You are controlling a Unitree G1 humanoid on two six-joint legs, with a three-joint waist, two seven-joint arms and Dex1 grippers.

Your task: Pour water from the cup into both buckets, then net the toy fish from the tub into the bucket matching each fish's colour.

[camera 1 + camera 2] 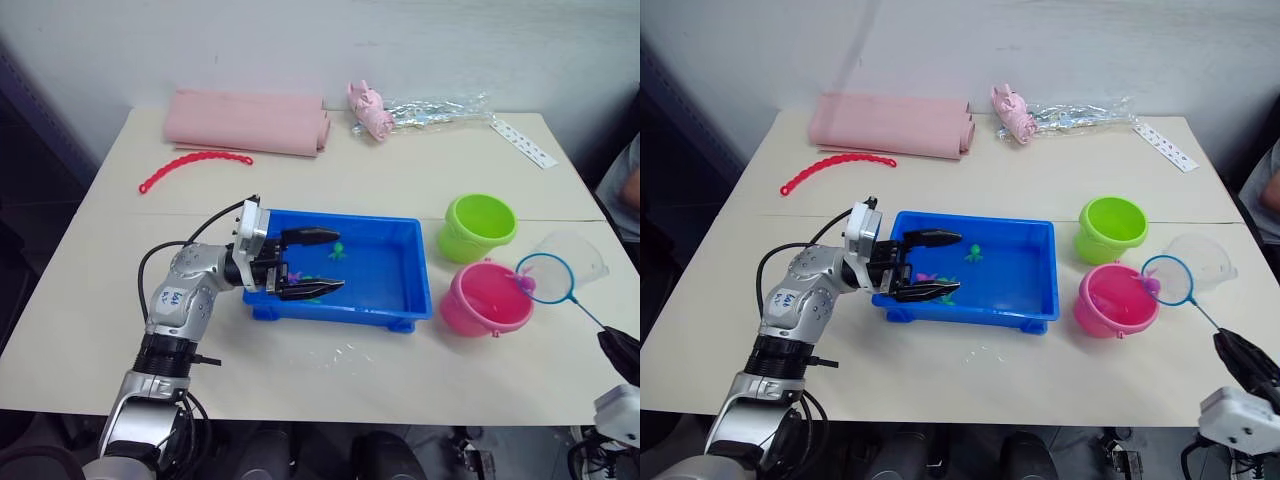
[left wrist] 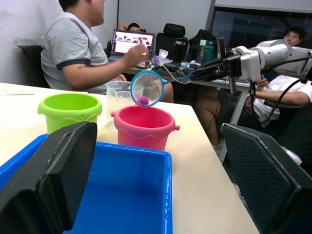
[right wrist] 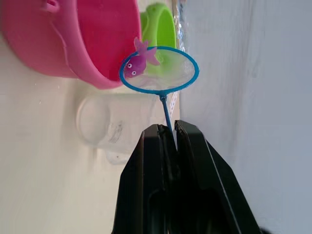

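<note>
Right gripper (image 3: 168,134): we clamp the net (image 3: 159,69) handle; its pink fish (image 3: 137,62) hangs over the pink bucket (image 1: 487,298).
Left gripper (image 1: 324,261): released above the tub (image 1: 395,300).

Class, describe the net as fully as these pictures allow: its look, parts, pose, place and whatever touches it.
The net has a round blue hoop, a clear mesh and a thin blue handle. The right hand is shut on the handle's end and holds the net in the air, with the hoop over the right rim of the pink bucket, in front of the clear cup. One pink-magenta fish lies in the mesh at the hoop's edge on the bucket's side.
</note>
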